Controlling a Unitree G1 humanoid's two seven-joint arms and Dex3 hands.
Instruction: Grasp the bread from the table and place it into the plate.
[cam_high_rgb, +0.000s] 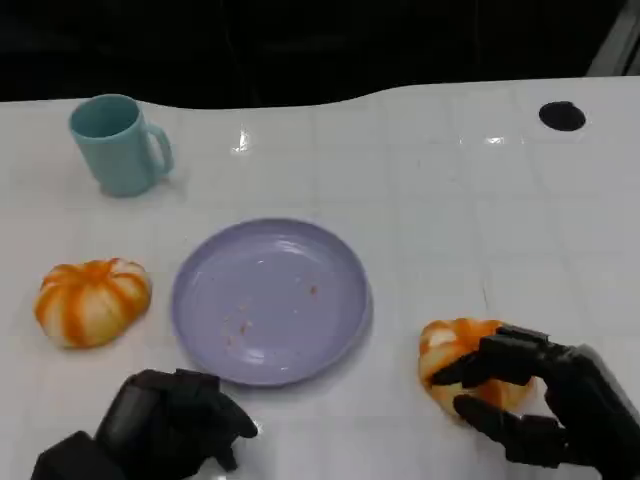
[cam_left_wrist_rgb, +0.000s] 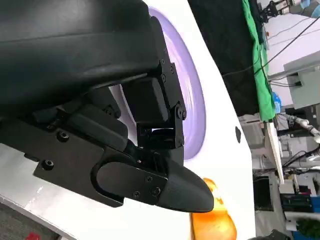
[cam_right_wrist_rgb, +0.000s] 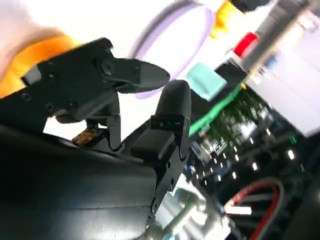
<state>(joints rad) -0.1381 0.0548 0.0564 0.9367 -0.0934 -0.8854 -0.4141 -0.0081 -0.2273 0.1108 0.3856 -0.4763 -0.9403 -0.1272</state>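
Left robot hand (cam_high_rgb: 175, 420) is seen at the near edge of the tabletop (cam_high_rgb: 450, 200), its fingers curled inward with nothing held between them. Beyond it and to its left, a striped orange-and-white bread (cam_high_rgb: 92, 300) is lying on the tabletop, well apart from the fingers. Farther off in the same direction, a light blue mug (cam_high_rgb: 118, 143) is set upright. Directly ahead of the left robot hand, the lavender plate (cam_high_rgb: 270, 300) is found, its near rim just beyond the fingertips; a few crumbs are scattered on its surface. In the left wrist view the plate (cam_left_wrist_rgb: 192, 100) is seen past the black fingers, with an orange bread (cam_left_wrist_rgb: 212, 225) beyond.

Right robot hand (cam_high_rgb: 545, 400) is placed to the right of the plate, its fingers partly open above a second orange bread (cam_high_rgb: 455, 350), which is still resting on the tabletop just beside the plate's rim. In the right wrist view this bread (cam_right_wrist_rgb: 35, 55) is seen beside the fingers (cam_right_wrist_rgb: 125, 75), with the plate (cam_right_wrist_rgb: 175, 35) and the mug (cam_right_wrist_rgb: 205, 82) beyond. A black round mark (cam_high_rgb: 562, 116) is seen on the tabletop far ahead of the right robot hand.
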